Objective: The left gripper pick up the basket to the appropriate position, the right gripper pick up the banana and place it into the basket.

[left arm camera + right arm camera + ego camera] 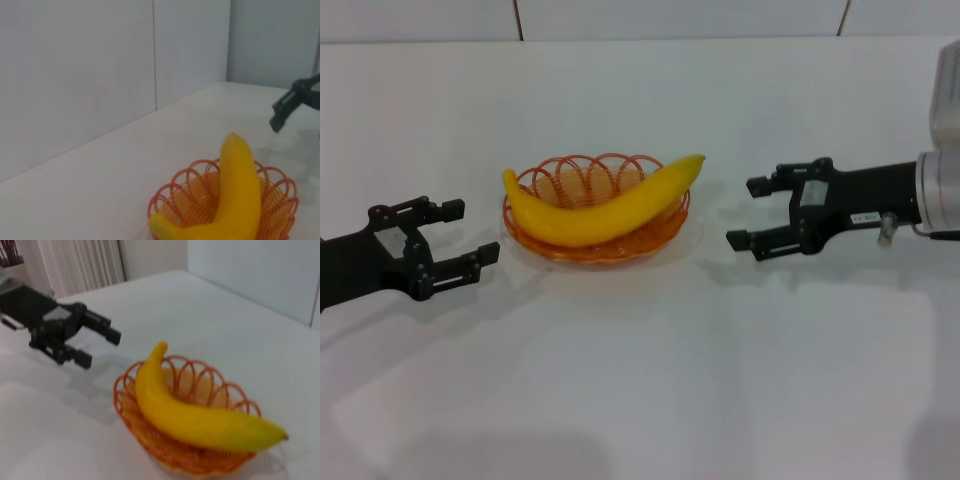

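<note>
The orange wire basket [588,251] stands on the white table, in the middle. The yellow banana [605,205] lies in it, resting across the rim with both ends sticking out. My left gripper [472,232] is open and empty, just left of the basket and apart from it. My right gripper [745,212] is open and empty, to the right of the basket, a short gap from the banana's tip. The left wrist view shows the banana [240,190] in the basket [286,202] and the right gripper [286,106] beyond. The right wrist view shows the banana [195,420], the basket [200,375] and the left gripper [100,349].
The white table [640,380] stretches wide in front of the basket. A pale wall [670,18] runs along the table's far edge. My right arm's bulky white housing [942,150] sits at the right edge of the head view.
</note>
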### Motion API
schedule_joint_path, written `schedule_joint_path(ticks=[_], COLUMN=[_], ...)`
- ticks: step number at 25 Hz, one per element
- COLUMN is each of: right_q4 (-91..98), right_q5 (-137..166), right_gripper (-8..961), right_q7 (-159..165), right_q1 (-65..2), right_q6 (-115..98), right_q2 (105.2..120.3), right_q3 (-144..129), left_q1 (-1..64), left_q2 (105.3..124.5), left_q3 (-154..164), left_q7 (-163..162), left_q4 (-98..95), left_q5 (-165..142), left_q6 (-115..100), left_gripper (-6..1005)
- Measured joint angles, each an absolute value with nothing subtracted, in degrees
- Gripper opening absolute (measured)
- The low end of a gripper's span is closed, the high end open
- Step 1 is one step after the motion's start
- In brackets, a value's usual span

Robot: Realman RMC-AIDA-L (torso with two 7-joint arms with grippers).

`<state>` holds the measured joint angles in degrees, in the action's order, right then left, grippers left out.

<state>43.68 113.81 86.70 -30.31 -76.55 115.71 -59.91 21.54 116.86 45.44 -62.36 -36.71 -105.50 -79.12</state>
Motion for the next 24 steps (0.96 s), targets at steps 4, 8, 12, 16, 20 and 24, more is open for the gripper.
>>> schedule_joint_path(ticks=[4, 8, 12, 16, 20, 24], right_q4=[43.2, 45.0, 48.5, 49.2, 48.9, 47.8], right_q5=[115.5, 114.1, 110.7, 108.8, 109.1, 110.6], right_gripper=[854, 854, 854, 854, 854, 854], right_q7=[87.6, 87.4, 86.7, 85.8, 85.8, 85.8], right_q1=[-30.4, -30.3, -30.1, -30.2, -30.0, -29.9], right_q6=[-76.1, -77.2, -80.2, -81.7, -81.2, -80.1], right_q2=[115.61, 115.67, 115.83, 115.83, 115.83, 115.79], right_q3=[-59.9, -59.7, -59.6, -59.7, -59.7, -59.7], left_q1=[21.6, 21.5, 21.6, 21.6, 21.7, 21.7], left_q2=[116.91, 116.90, 116.89, 116.88, 116.88, 116.89], left_q3=[45.4, 45.4, 45.4, 45.4, 45.4, 45.4], left_q7=[-62.3, -62.3, -62.3, -62.3, -62.3, -62.3], left_q4=[-36.7, -36.6, -36.6, -36.6, -36.6, -36.5], left_q5=[-105.5, -105.5, -105.5, -105.5, -105.5, -105.4], left_q6=[-79.1, -79.1, -79.1, -79.1, -79.1, -79.1], left_gripper=[752, 753, 753, 753, 753, 753])
